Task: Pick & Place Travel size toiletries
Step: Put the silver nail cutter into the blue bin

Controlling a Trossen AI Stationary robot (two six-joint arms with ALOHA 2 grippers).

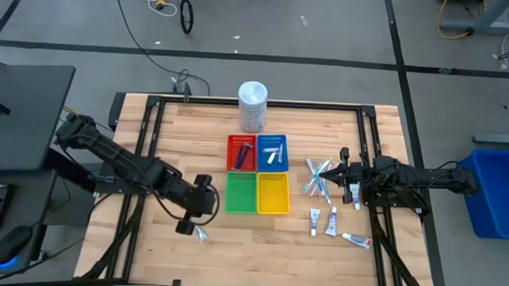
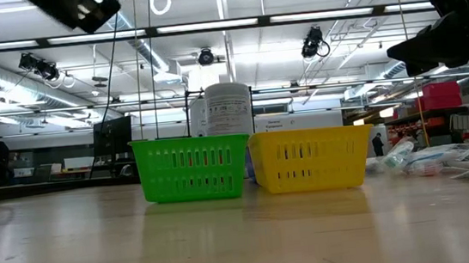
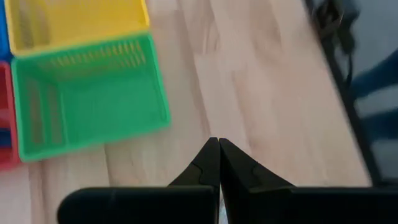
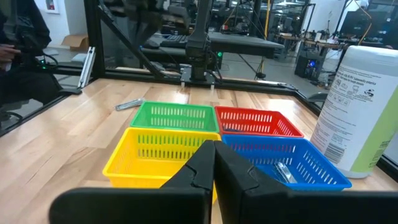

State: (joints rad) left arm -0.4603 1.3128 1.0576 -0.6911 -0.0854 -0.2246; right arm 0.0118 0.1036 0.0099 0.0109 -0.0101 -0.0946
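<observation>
High view shows the left arm moving and the right arm idle over the wood table (image 1: 153, 131), probably between picks. Left gripper (image 1: 203, 197) has its fingers pressed together on nothing; a silvery sachet (image 1: 201, 234) lies just beside them. Right gripper (image 1: 345, 172) is likewise closed and empty, its tips near a heap of thin pale sticks (image 1: 318, 177), with small white tubes (image 1: 330, 221) close by. Four slotted plastic trays (image 1: 258, 174) sit between the grippers; the red and blue ones already hold items.

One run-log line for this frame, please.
left gripper: shut, empty, by sachet | right gripper: shut, empty, near brushes | green tray, yellow tray: empty
</observation>
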